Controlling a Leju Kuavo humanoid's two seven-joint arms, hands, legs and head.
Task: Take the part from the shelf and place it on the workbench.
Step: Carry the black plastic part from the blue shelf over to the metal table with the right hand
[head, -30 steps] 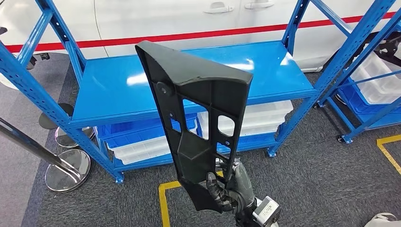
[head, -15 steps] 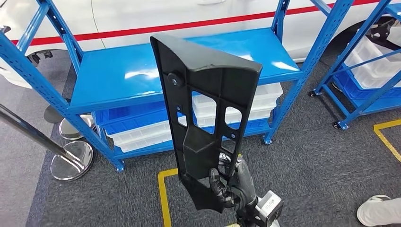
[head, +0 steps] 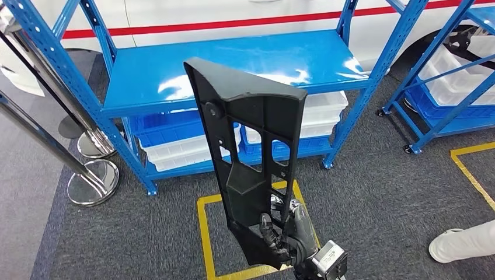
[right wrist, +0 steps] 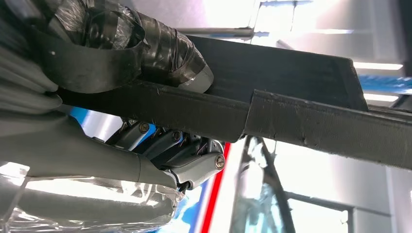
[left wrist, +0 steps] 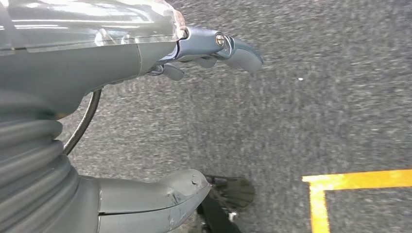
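Note:
A long black plastic part (head: 248,151) with several cut-outs stands upright in front of me, its wide end up. My right hand (head: 286,236) grips its narrow lower end, thumb on one face and fingers on the other. In the right wrist view the part (right wrist: 301,111) runs across as a dark bar, with the taped thumb (right wrist: 160,51) pressed on it and the fingers (right wrist: 180,150) behind it. My left hand (left wrist: 145,111) hangs over the grey carpet with its fingers apart and nothing in it. Behind the part stands the blue shelf (head: 157,81), its top board bare.
White and blue bins (head: 175,149) fill the shelf's lower level. A second blue rack (head: 449,87) with bins stands at the right. Chrome stanchion bases (head: 93,181) sit at the left. Yellow floor tape (head: 204,233) marks a square below me. A person's white shoe (head: 461,245) is at lower right.
The whole view has shifted: the shelf now sits higher in the picture, and more floor tape shows. The part stays upright in my right hand.

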